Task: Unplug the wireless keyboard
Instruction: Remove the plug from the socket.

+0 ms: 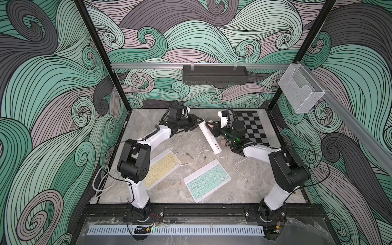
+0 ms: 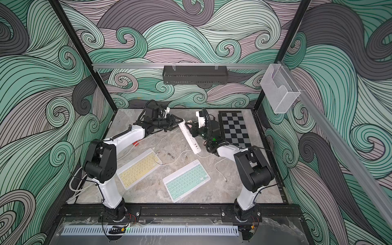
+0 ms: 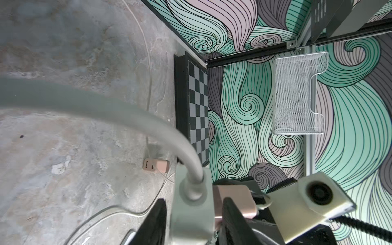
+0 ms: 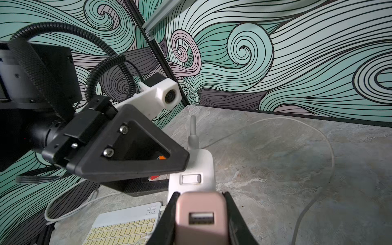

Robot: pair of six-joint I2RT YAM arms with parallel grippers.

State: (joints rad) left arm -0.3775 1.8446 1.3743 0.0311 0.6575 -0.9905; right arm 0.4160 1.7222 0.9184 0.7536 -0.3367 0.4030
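Pulling the charger (image 4: 200, 220) off the strip (image 1: 209, 137) is the step in hand, I judge. My right gripper (image 4: 201, 196) is clamped on it, near the strip's cord end. My left gripper (image 3: 194, 203) straddles that end; I cannot tell if it presses. The charger's long axis stands square to the strip's face, its empty socket pointing away. Next I'd brace the strip and pull straight along that axis. The teal keyboard (image 1: 161, 169) lies off the strip's other end.

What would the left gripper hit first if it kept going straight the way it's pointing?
The left gripper would probably meet the power strip first; its corded end sits between the fingers.
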